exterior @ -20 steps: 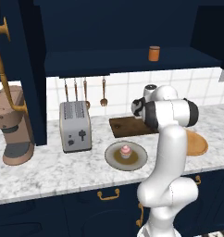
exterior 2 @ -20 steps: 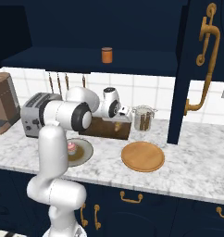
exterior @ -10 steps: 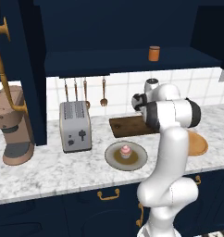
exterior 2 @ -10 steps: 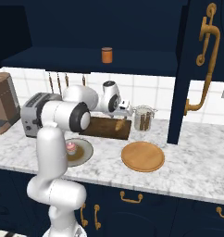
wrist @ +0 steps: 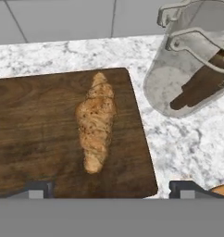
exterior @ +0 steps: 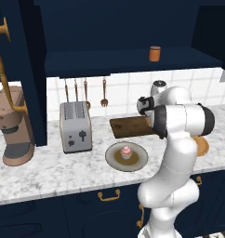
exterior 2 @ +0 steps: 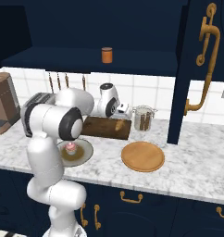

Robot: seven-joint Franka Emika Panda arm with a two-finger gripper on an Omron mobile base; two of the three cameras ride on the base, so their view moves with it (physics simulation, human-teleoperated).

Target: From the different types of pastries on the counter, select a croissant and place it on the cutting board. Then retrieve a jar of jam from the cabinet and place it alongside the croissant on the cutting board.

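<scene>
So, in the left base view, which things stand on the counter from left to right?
Coffee machine → toaster → plate with the cupcake → cutting board → round wooden plate.

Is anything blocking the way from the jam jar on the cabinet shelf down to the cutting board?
Only my own arm and gripper, over the board. The jam jar stands alone at the open front of the shelf, above the cutting board. The croissant lies near the board's right end; the rest is bare.
</scene>
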